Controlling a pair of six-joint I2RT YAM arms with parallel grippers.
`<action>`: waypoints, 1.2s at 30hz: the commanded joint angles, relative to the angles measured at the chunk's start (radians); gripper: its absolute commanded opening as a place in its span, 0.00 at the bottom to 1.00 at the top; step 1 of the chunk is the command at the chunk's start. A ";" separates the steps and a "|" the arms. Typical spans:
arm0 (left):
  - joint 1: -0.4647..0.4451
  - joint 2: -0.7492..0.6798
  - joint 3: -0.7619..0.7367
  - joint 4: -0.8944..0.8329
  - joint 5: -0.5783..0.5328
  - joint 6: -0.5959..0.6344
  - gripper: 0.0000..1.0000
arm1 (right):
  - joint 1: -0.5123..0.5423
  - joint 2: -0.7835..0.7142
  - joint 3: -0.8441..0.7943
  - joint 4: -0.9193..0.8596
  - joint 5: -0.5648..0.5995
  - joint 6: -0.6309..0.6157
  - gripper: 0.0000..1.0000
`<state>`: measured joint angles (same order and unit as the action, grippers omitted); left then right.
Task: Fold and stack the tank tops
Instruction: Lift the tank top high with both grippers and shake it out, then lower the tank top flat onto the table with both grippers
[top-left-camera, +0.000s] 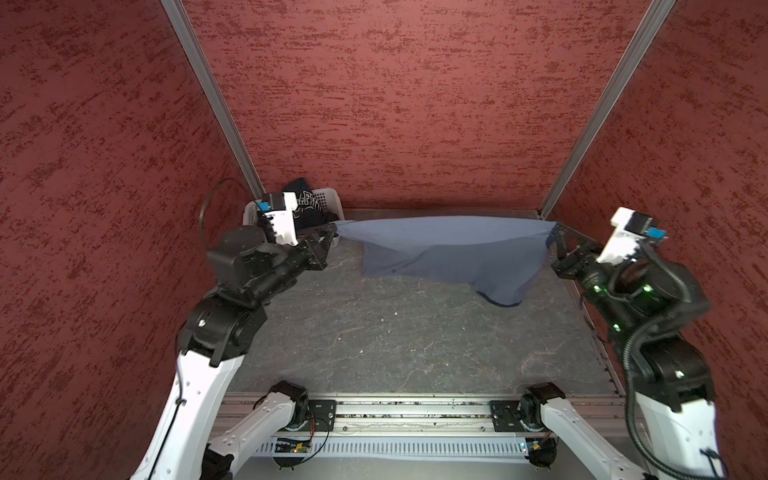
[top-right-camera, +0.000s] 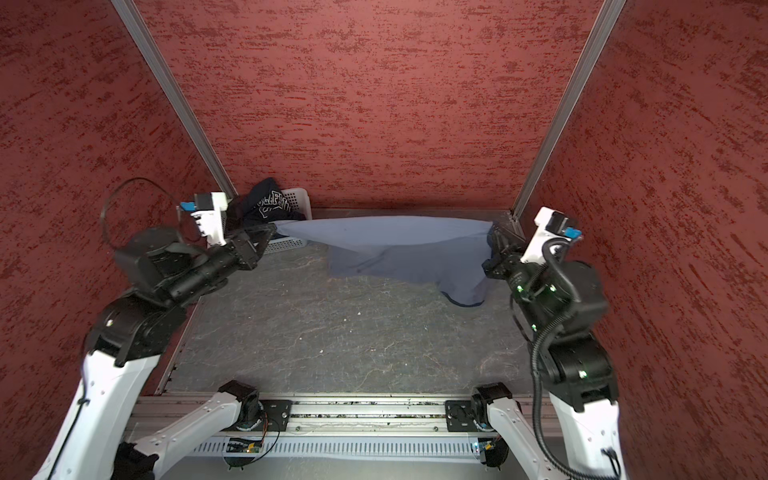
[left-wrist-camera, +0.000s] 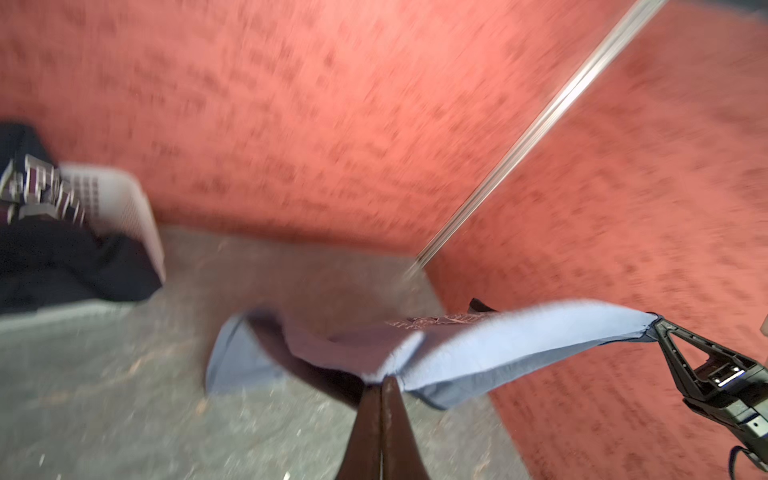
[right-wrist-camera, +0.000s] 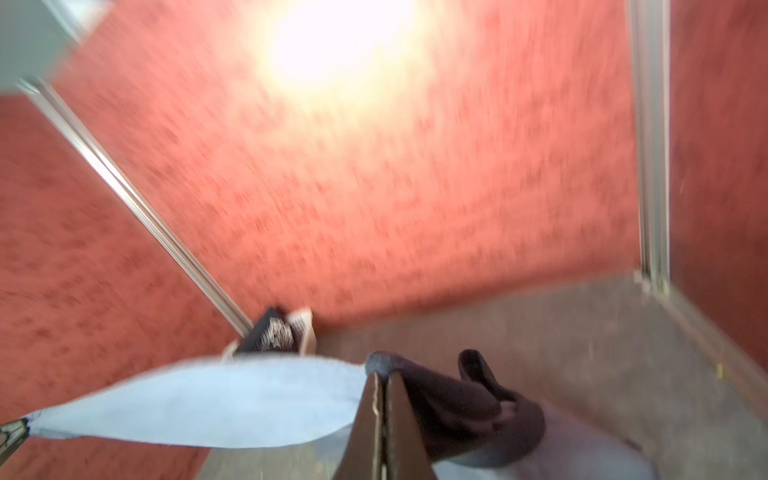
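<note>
Two tank tops, neither folded. The grey-blue tank top (top-left-camera: 451, 245) hangs stretched above the desk (top-left-camera: 395, 340), with the left gripper (top-left-camera: 334, 231) and right gripper (top-left-camera: 556, 233) each clenched on an opposite end. Its lower part appears to touch the surface. The navy tank top (top-left-camera: 306, 205) lies bunched in the white basket (top-left-camera: 329, 195), far left corner. Assessment: early stage; both folds and the stacking are outstanding.

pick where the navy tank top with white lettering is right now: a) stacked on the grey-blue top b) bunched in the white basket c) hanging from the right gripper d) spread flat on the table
B: the navy tank top lies bunched in the white basket, while the left gripper and right gripper hold the grey-blue tank top stretched between them.
</note>
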<state>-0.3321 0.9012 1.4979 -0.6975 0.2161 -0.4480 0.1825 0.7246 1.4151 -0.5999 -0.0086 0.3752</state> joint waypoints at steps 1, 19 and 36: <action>0.004 0.011 0.093 -0.100 0.033 0.037 0.00 | 0.001 0.001 0.101 -0.080 0.034 -0.067 0.00; 0.006 0.103 0.166 -0.198 -0.109 0.080 0.00 | 0.002 0.079 0.171 -0.119 0.087 -0.114 0.00; 0.079 0.881 0.113 -0.030 -0.297 -0.006 0.26 | -0.006 0.758 -0.307 0.366 -0.022 0.002 0.36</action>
<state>-0.2737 1.7412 1.5093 -0.7185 0.0078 -0.4248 0.1822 1.4250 1.0107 -0.3412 -0.0570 0.3779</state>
